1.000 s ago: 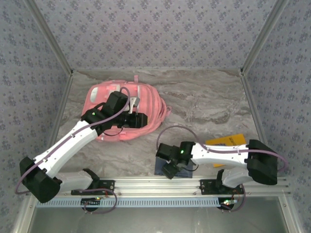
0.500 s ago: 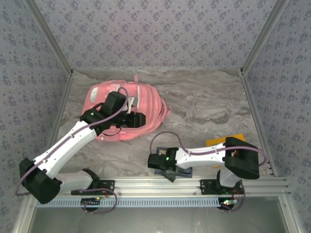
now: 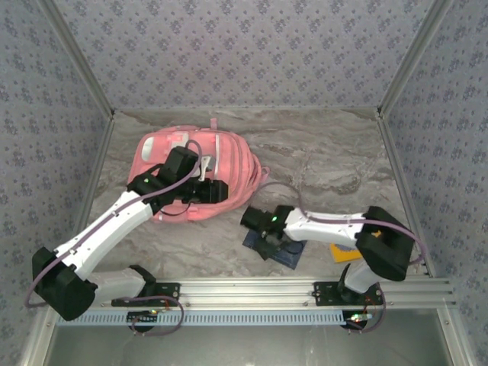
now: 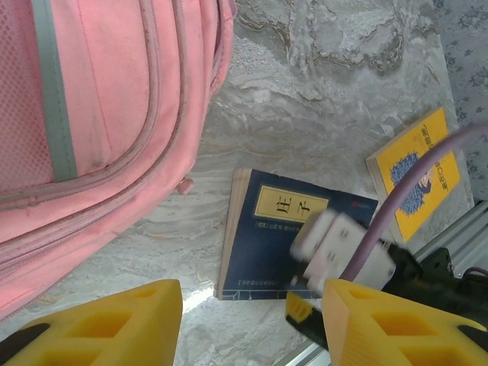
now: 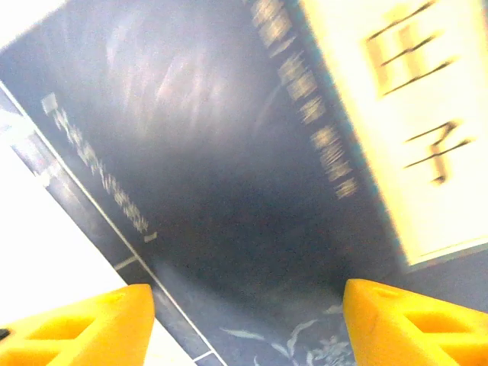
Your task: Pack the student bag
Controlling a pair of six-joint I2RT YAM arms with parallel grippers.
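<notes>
The left tool (image 4: 244,309) is held apart beside the large pink fabric backpack (image 4: 99,99). The right tool (image 5: 244,301) is spread over the dark blue rectangular book (image 5: 221,152), perhaps touching it.

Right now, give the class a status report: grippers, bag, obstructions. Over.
Left gripper open, empty, at the student bag's edge. Right gripper open, close over the navy book. Bag lies flat. Yellow book off to the side.
</notes>
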